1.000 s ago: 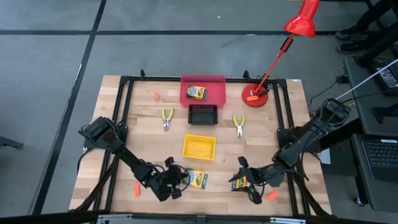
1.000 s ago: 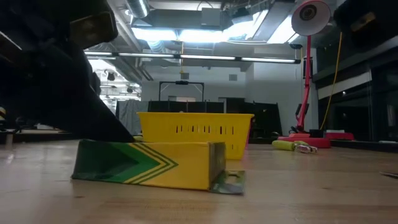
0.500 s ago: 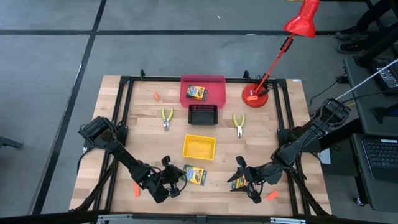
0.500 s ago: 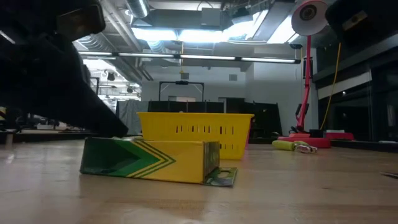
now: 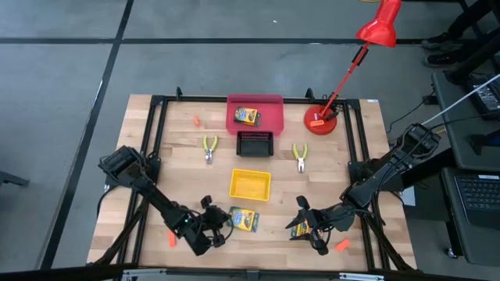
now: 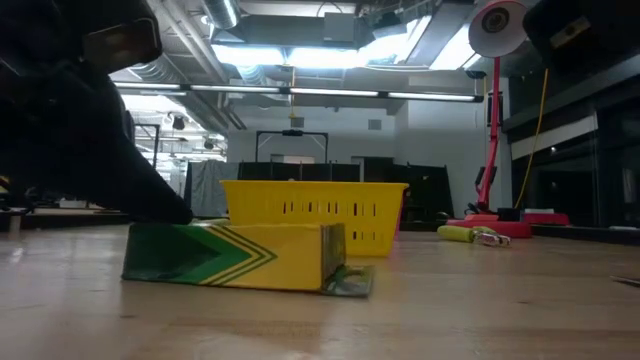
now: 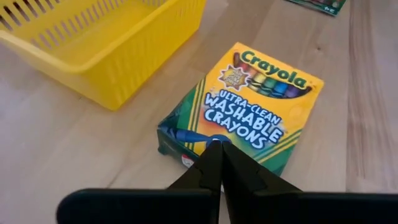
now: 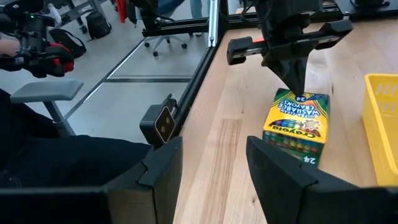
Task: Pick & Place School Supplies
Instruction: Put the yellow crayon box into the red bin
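Observation:
A yellow-and-green crayon box (image 5: pixel 244 220) (image 7: pixel 249 109) lies flat on the table, near the front edge and in front of the yellow tray (image 5: pixel 250 184). My left gripper (image 5: pixel 225 224) (image 7: pixel 217 146) is shut, with its tips at the box's left end. My right gripper (image 5: pixel 303 226) (image 8: pixel 214 149) stands open to the right with nothing between its fingers. A second crayon box (image 5: pixel 297 229) lies on the table beneath it. A third box (image 5: pixel 247 116) lies in the red tray (image 5: pixel 269 103). Two yellow-handled pliers (image 5: pixel 209 147) (image 5: pixel 300 154) lie flat farther back. My left gripper has its shut fingertips (image 8: pixel 298 87) on the crayon box's left end (image 7: pixel 193 140), at the label's bottom edge, away from the flap. The fingers slant down from the table's left and lie along the box. The box lies flat on the table, label up.
A black tray (image 5: pixel 254 144) stands between the pliers. A red desk lamp (image 5: pixel 323 119) stands at the back right. Small orange pieces lie at the back left (image 5: pixel 196 120), front left (image 5: pixel 169 238) and front right (image 5: pixel 341 244). A black frame (image 5: pixel 156 125) borders the table.
The crayon box at my left gripper's tips has slid a little toward the table's left and far side and turned slightly, staying flat. My left gripper has drawn back slightly toward the left and stayed shut.

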### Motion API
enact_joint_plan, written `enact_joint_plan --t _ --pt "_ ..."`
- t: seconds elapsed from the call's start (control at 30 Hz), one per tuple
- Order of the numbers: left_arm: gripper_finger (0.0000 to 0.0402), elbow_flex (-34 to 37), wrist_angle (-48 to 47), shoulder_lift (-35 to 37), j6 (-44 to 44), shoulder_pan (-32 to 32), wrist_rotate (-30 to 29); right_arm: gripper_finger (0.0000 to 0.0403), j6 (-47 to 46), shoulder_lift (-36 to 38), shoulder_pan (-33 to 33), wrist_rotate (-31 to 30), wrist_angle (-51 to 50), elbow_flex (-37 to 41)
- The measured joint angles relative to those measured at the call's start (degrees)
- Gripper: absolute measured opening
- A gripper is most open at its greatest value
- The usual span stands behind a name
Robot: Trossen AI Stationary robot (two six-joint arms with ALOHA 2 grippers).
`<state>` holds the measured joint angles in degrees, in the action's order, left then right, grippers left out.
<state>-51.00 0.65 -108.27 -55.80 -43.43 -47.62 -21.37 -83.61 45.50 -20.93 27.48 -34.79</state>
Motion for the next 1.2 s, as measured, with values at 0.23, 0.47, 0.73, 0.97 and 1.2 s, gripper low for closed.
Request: enact_joint_plan --t 0.23,0.47,0.73,0.97,1.2 --pt "0.0002 -0.1 -3.4 0.1 -4.4 -1.3 -0.6 0.018 -0.1 0.0 0.0 0.0 0.0 0.0" --pt "0.0002 -0.1 -4.6 0.1 -6.3 -1.9 -1.0 0.018 -0.3 -1.0 -0.2 0.6 1.8 0.0" --pt "0.0002 -0.1 -6.1 0.1 -7.6 -2.0 -1.0 0.018 -0.5 -8.3 -4.0 5.8 6.5 0.0" --pt "0.0002 -0.1 -7.2 0.1 -8.1 -2.0 -1.3 0.0181 8.0 -14.4 -7.5 7.3 5.5 -2.7" --pt "0.0002 -0.1 -7.5 0.0 -8.5 -2.6 -2.3 0.0181 26.7 -20.0 -8.3 2.5 -3.9 -9.3"
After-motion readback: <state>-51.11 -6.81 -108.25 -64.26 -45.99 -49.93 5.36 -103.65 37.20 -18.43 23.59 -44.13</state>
